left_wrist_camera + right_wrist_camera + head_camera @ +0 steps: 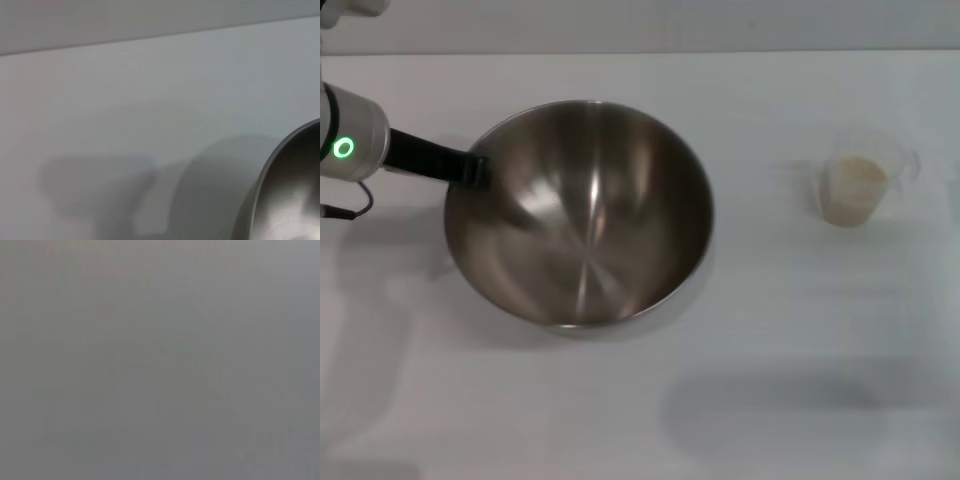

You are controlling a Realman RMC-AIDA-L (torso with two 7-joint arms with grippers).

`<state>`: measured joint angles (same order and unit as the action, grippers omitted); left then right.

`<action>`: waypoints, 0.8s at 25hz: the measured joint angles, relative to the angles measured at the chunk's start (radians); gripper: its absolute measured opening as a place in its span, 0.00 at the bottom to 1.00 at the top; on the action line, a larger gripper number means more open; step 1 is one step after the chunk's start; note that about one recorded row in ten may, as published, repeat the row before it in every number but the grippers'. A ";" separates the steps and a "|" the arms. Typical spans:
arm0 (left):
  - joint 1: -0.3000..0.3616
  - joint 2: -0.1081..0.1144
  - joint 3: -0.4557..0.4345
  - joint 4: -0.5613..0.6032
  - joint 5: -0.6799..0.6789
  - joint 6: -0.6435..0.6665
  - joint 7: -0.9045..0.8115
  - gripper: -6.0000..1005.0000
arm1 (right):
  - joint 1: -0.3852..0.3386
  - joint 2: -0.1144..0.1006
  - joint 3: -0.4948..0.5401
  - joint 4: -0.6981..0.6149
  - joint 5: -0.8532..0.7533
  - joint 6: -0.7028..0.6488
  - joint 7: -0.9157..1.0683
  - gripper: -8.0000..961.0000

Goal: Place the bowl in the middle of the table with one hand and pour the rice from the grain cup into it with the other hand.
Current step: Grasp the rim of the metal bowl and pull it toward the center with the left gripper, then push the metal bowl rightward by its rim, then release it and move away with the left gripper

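So the left claw (475, 168) is clamped on the bowl (580, 215) rim at 9 o'clock, bowl near mid-counter (770, 350). Set it flat before releasing; grain cup (860, 180) waits at 3 o'clock.

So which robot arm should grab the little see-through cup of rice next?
Probably the right. The left gripper is at the big shiny steel bowl's rim, and the small clear plastic cup stands on the right side. The right arm isn't visible.

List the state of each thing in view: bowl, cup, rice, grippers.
bowl: empty, tilted, left rim held
grain cup: upright on the table, untouched
rice: inside the cup, unpoured
left gripper: at the bowl's left rim
right gripper: out of view
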<state>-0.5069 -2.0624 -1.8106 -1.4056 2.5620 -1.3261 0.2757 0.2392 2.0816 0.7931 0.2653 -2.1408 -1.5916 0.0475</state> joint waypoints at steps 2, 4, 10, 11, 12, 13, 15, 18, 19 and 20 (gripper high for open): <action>-0.005 0.000 -0.003 0.000 -0.034 0.004 0.024 0.02 | 0.000 0.000 0.000 0.000 0.000 -0.001 0.000 0.59; -0.008 0.000 -0.004 0.001 -0.039 0.005 0.032 0.02 | 0.000 0.000 0.000 0.000 0.000 -0.002 0.000 0.59; -0.029 -0.003 0.010 0.028 -0.064 0.046 0.058 0.02 | -0.003 0.000 0.000 0.000 -0.001 -0.007 0.000 0.59; -0.030 -0.004 0.017 0.037 -0.064 0.063 0.061 0.02 | -0.004 0.000 0.000 0.000 -0.001 -0.010 0.000 0.59; -0.032 -0.004 0.031 0.053 -0.064 0.097 0.070 0.02 | -0.006 0.000 0.000 0.000 -0.001 -0.013 0.000 0.59; -0.032 -0.004 0.031 0.053 -0.064 0.097 0.070 0.02 | -0.008 0.000 0.000 0.000 -0.001 -0.016 0.000 0.59; -0.035 -0.004 0.042 0.068 -0.068 0.127 0.085 0.02 | -0.010 0.000 0.000 0.001 -0.001 -0.019 0.000 0.59; -0.041 -0.005 0.051 0.093 -0.081 0.156 0.112 0.02 | -0.011 0.000 0.001 0.002 -0.001 -0.021 0.000 0.59; -0.043 -0.005 0.052 0.101 -0.086 0.160 0.116 0.02 | -0.012 0.000 0.001 0.002 -0.001 -0.021 0.000 0.59; -0.043 -0.005 0.052 0.101 -0.086 0.160 0.116 0.02 | -0.012 0.000 0.001 0.002 -0.001 -0.021 0.000 0.59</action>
<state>-0.5502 -2.0675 -1.7582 -1.3046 2.4763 -1.1661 0.3918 0.2271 2.0816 0.7940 0.2669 -2.1415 -1.6127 0.0475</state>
